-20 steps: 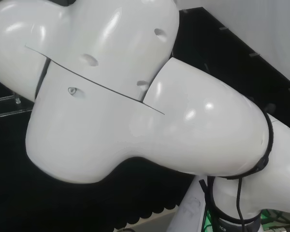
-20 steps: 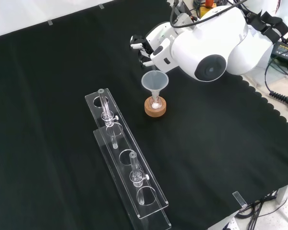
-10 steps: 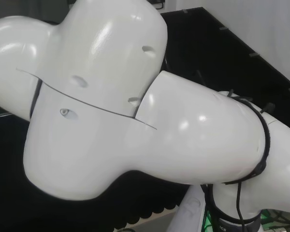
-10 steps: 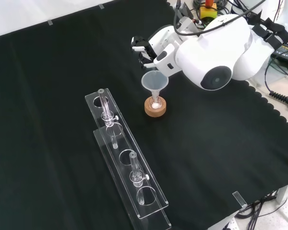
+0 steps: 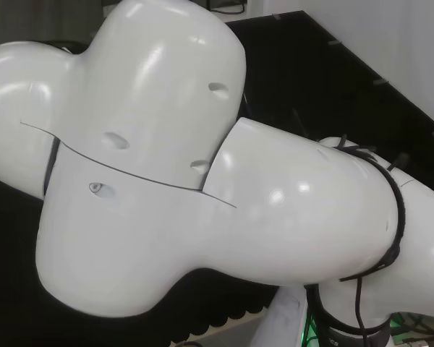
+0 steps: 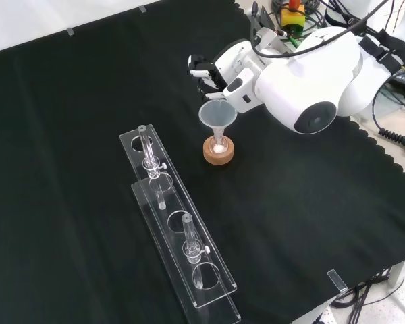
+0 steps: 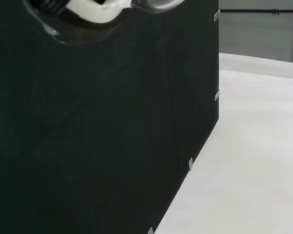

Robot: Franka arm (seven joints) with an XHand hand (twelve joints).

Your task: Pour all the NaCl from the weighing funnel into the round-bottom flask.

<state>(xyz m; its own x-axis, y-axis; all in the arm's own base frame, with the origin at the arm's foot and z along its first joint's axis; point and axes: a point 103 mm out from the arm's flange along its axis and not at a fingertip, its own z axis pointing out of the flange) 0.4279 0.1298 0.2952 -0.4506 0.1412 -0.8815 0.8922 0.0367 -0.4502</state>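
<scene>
Counting the ware in the front view: one cork ring stand (image 6: pixel 219 151), one round-bottom flask (image 6: pixel 218 143) seated in it, one clear funnel (image 6: pixel 218 116) standing in the flask's neck, and one long clear rack with an upper plate over a lower one.

- Flask: small, upright, near the middle of the black cloth (image 6: pixel 74 135). Something pale shows at its bottom; whether that is powder or glare, cannot tell.
- Funnel: wide mouth up, stem down in the flask. Its bowl looks clear.
- Rack: its upper plate has a row of round holes. Two upright glass tubes with side stoppers stand in them, one (image 6: pixel 147 150) toward the far end, one (image 6: pixel 190 239) toward the near end. Contents of the tubes too faint to tell.

The hand (image 6: pixel 212 70) sits just behind and above the funnel's rim, apart from it. Its fingers look curled inward; whether they pinch a clear weighing funnel cannot be told. In the wrist view a blurred white part of the hand (image 7: pixel 95 10) has a rounded clear piece (image 7: pixel 157 4) beside it, too blurred to name.

The arm's white link (image 6: pixel 317 74) with its grey cap stands to the right of the hand in the front view; in the head view the links (image 5: pixel 145 173) stand before the bench.
</scene>
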